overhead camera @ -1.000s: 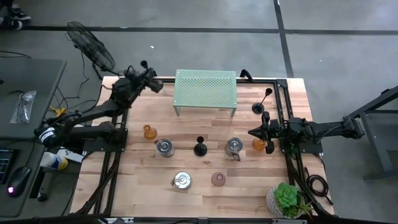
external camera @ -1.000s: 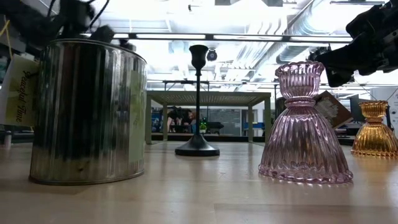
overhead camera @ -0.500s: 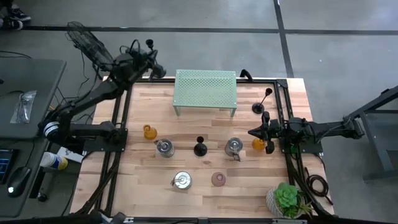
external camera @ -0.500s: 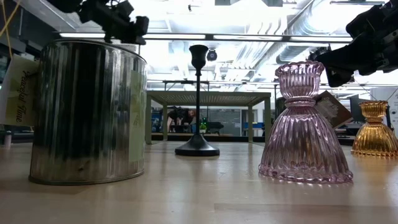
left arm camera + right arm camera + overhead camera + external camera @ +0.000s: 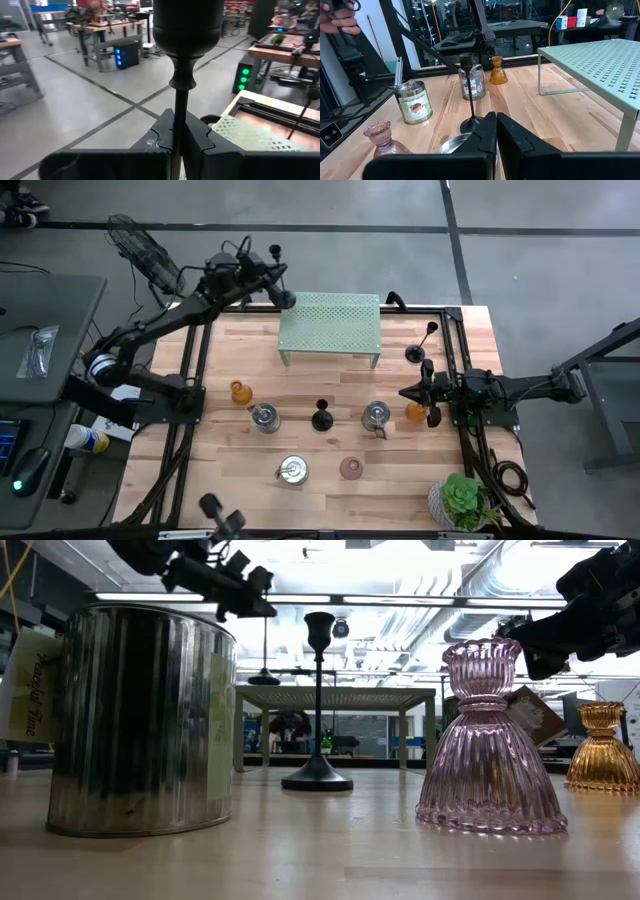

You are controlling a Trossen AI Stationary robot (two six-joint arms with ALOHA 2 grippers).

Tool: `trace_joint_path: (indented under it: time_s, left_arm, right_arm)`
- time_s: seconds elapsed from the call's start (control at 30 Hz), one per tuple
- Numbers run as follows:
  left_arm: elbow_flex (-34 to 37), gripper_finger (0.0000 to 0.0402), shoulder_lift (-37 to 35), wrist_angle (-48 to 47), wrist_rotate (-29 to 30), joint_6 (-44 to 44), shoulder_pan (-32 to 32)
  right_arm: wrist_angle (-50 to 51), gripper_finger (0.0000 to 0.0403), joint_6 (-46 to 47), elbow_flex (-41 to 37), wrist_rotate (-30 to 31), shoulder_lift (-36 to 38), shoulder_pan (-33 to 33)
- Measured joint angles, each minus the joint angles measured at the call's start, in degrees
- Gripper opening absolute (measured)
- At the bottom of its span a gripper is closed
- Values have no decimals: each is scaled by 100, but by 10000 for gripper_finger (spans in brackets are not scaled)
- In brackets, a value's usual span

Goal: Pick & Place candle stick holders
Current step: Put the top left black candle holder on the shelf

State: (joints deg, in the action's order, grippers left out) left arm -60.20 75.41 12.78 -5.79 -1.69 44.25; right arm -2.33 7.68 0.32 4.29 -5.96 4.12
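Three black candle stick holders are in view, each a thin stem on a round flat base with a small cup at the top. One candle stick holder [image 5: 186, 60] is clamped by its stem between the closed fingers of the left end effector [image 5: 272, 280], carried high above the far left corner of the pale green perforated rack [image 5: 331, 322]; in the low view its base [image 5: 264, 676] hangs in the air above the rack. A second holder [image 5: 322, 418] stands upright mid-desk between two round containers [image 5: 264, 417], and a third [image 5: 419, 345] stands near the far right corner of the desk [image 5: 230, 452]. The right end effector [image 5: 405, 394] waits, fingers pressed together on nothing, just beside an amber glass holder [image 5: 416, 412]. Compared with a second ago, the left arm has swung from the desk's far left edge toward the rack, lifting higher; the right arm and the standing holders are unchanged.
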Motion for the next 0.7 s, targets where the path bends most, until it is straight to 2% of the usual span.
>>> trace_joint_path:
  time_s: [0.33, 0.4, 0.7]
  left_arm:
    - [-681, 5, 778, 29, -1138, -472, 2]
    - [-698, 5, 863, 37, -1108, -452, 2]
    - [-700, 5, 982, 25, -287, -257, 2]
  right_arm:
    - [-1, 4, 0, 0, 2, 0, 0]
    - [-1, 4, -1, 0, 0, 0, 0]
    - [-2, 4, 0, 0, 0, 0, 0]
